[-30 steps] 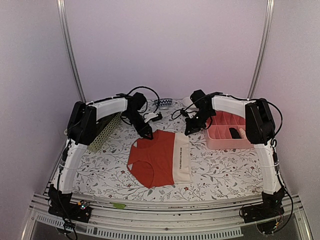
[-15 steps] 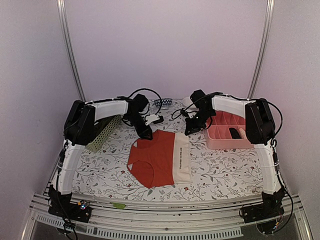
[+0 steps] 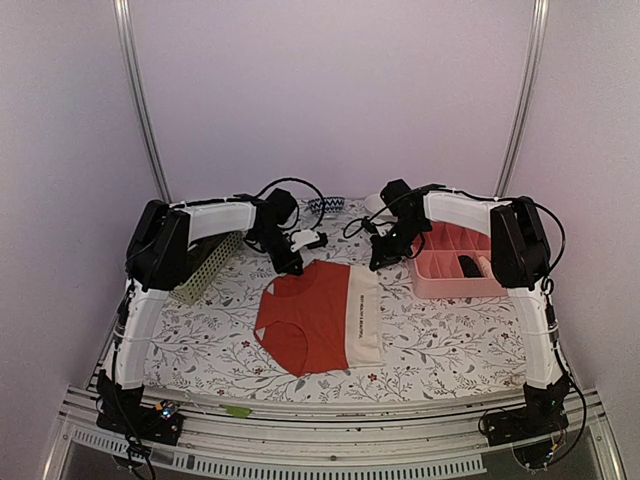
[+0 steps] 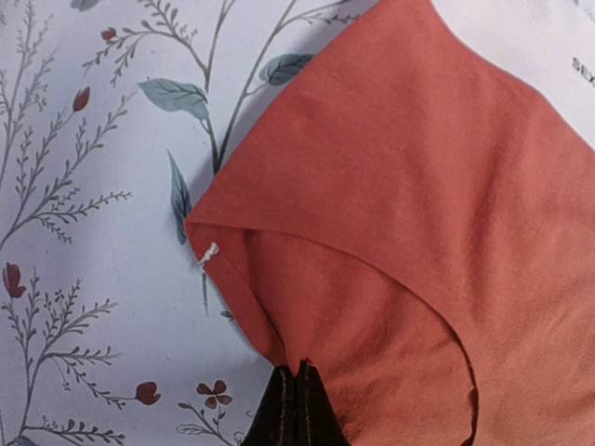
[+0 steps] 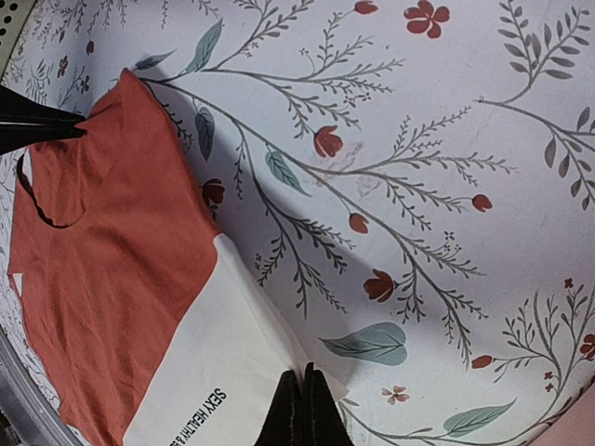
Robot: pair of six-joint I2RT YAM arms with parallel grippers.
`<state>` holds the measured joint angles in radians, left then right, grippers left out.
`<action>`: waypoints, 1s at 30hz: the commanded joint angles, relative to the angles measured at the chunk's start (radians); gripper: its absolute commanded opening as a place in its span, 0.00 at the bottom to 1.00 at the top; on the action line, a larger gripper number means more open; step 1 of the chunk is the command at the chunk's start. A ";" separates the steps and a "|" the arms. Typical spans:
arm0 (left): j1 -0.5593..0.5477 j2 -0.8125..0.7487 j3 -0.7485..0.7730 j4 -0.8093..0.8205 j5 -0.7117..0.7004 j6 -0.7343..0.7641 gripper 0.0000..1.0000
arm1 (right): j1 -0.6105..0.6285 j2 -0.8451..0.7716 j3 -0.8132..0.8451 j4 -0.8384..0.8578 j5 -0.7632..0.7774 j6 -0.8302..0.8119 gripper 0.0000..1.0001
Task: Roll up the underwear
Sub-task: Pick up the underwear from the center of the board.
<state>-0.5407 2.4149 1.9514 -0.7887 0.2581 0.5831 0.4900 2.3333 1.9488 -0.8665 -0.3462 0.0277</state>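
Left end effector [image 4: 296,411] and right end effector [image 5: 304,409] each pinch a thin underwear [image 3: 315,315] corner, so a tug could slip one free

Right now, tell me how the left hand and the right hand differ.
The left hand pinches the red-orange edge of the underwear; the right hand pinches its cream band corner. The left hand sits at the garment's far-left corner, the right hand at its far-right. Both are shut on the same flat-lying garment.
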 commanded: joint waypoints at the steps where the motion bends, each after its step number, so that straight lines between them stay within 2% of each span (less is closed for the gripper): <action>1: -0.017 0.059 -0.055 -0.150 0.010 0.010 0.00 | -0.001 -0.030 -0.008 0.009 0.000 0.008 0.00; 10: 0.072 -0.033 0.053 -0.140 0.168 -0.001 0.00 | -0.004 -0.092 -0.044 0.029 -0.017 0.002 0.00; 15: 0.073 -0.094 -0.013 -0.129 0.272 0.021 0.00 | -0.004 -0.126 -0.074 0.044 -0.047 -0.006 0.00; 30: 0.081 -0.262 -0.186 -0.060 0.304 0.091 0.00 | -0.004 -0.233 -0.150 0.061 -0.158 -0.010 0.00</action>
<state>-0.4625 2.1994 1.8065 -0.8566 0.5426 0.6300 0.4896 2.1712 1.8305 -0.8173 -0.4564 0.0261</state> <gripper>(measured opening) 0.006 0.008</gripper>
